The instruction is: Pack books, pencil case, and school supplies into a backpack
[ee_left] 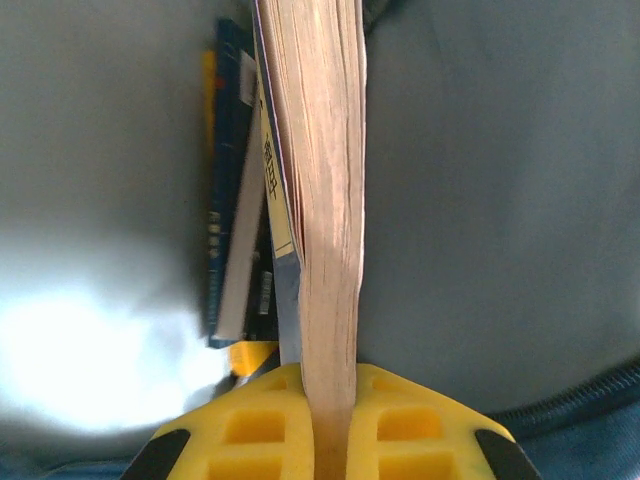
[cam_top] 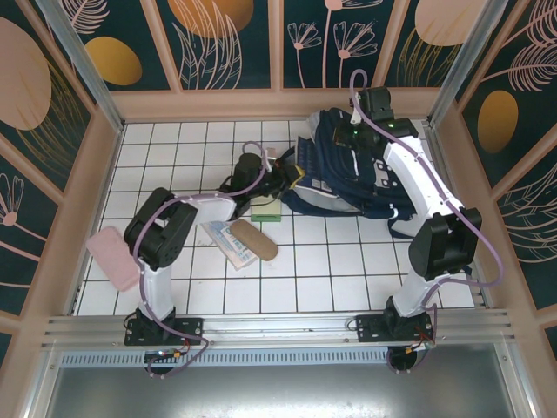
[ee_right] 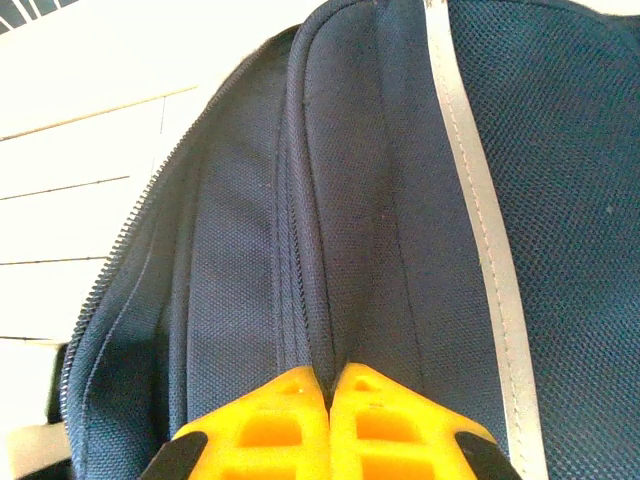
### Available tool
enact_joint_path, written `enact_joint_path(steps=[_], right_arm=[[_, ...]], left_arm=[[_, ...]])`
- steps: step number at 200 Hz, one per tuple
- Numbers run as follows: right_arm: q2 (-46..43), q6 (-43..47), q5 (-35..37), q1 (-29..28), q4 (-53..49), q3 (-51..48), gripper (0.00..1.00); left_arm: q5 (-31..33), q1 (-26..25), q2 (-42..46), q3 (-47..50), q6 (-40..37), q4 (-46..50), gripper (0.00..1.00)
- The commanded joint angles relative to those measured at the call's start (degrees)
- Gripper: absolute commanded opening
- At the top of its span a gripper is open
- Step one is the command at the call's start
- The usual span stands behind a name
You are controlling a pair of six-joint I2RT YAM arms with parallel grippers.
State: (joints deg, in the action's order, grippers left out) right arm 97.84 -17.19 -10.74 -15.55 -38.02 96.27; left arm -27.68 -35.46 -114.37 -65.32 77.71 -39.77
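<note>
left hand (ee_left: 335, 395) clamping book (ee_left: 330, 180), inside backpack (ee_left: 500, 200)

the left arm (cam_top: 187, 209) stretches forward, left gripper (ee_left: 330, 390) squeezing a book (ee_left: 325, 180). the right arm (cam_top: 411, 164) bends over, right gripper (ee_right: 328, 388) pinching the backpack (ee_right: 400, 200).

Top view high; wrist views near backpack (cam_top: 335, 178).

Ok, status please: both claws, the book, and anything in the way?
Left claw shut on a book, inside the backpack. Right claw shut on a backpack fold. Other books close beside it, may snag.
</note>
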Motion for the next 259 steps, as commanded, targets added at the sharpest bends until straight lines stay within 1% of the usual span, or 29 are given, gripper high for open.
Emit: enact_joint_path(steps=[1,19,42,64,84,99,108,112,127,137,175,201,229,259], right_arm=[[-4.2,-2.2,-5.9,-0.1,5.3,2.0,0.0],[-4.6,-2.6,-6.8,-0.1,5.8,1.2,0.0],[-5.4,-3.4,-7.7,0.0,7.0,0.0,0.0],[-6.0,-4.0,-8.3,0.0,7.5,-0.8,0.0],[-6.5,-4.1,-8.2,0.0,7.7,-1.5,0.0],[-7.0,-3.9,-7.7,0.2,7.9,-2.3,0.0],[-7.2,-4.0,-7.6,0.4,8.0,-2.8,0.0],[-7.3,-4.0,-7.7,0.5,8.0,-3.0,0.0],[-7.6,-4.0,-8.0,0.9,8.2,-3.7,0.0],[-7.7,-3.9,-8.0,1.1,8.3,-4.4,0.0],[-7.8,-3.5,-8.2,2.1,8.8,-6.1,0.0],[-7.7,-3.0,-8.2,2.8,8.9,-7.4,0.0],[-7.7,-2.5,-8.0,3.2,9.0,-8.7,0.0],[-7.3,-2.0,-7.9,3.3,9.4,-10.1,0.0]], left_arm=[[2.2,-2.6,-3.7,-6.0,1.8,-5.4,0.0],[2.2,-4.9,-7.8,-10.3,2.4,-5.2,0.0],[3.1,-7.5,-12.7,-16.5,1.6,-2.0,0.0],[3.2,-9.3,-17.8,-24.5,-1.2,5.1,0.0],[3.3,-10.6,-21.3,-31.8,-5.0,14.0,0.0],[4.2,-11.2,-22.2,-35.1,-7.8,19.8,0.17],[4.2,-11.4,-22.2,-36.1,-9.0,22.3,0.41],[4.1,-11.3,-22.0,-36.2,-9.4,22.9,0.48],[4.9,-11.4,-20.1,-35.0,-11.2,24.4,0.61],[5.7,-11.4,-18.5,-34.2,-12.6,25.6,0.66],[8.7,-11.2,-13.6,-34.4,-18.1,33.3,0.81],[11.3,-11.1,-11.2,-35.6,-21.4,40.0,0.87],[11.3,-10.5,-8.2,-33.2,-22.0,42.0,0.88],[12.5,-8.3,-1.7,-24.6,-21.9,41.5,0.88]])
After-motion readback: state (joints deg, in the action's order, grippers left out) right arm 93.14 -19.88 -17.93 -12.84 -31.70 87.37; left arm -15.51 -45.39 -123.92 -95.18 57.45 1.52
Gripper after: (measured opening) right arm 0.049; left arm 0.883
